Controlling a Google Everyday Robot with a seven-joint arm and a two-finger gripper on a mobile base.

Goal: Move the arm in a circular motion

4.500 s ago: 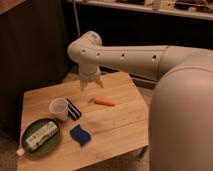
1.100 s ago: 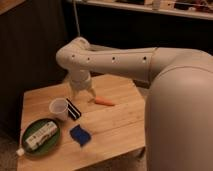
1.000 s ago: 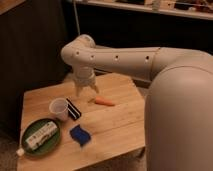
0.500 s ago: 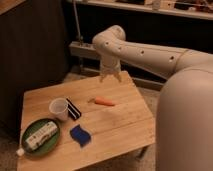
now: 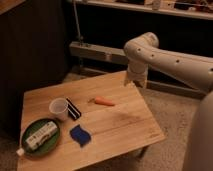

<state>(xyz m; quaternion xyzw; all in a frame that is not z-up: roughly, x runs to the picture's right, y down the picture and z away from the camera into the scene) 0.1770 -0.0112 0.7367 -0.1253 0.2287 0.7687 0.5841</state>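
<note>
Wooden table (image 5: 125, 120) on carpet, dark wall behind w/ a metal rail (image 5: 95, 50). White cup (image 5: 58, 107) upright at left-centre, small black item (image 5: 74, 109) touching its right side. Orange carrot (image 5: 104, 101) lies near the middle, apart from both. Blue sponge (image 5: 80, 135) near the front edge. Green plate (image 5: 52, 146) at front-left corner w/ a white bottle-like item (image 5: 41, 135) lying across it. Gripper (image 5: 136, 80) hangs over the table's far right corner.

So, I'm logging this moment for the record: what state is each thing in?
arm: bent at the elbow, by the table's far right corner.
gripper: pointing down near that corner.
cup: upright.
carrot: lying flat.
blue sponge: lying flat.
green plate: holding a bottle on its side.
</note>
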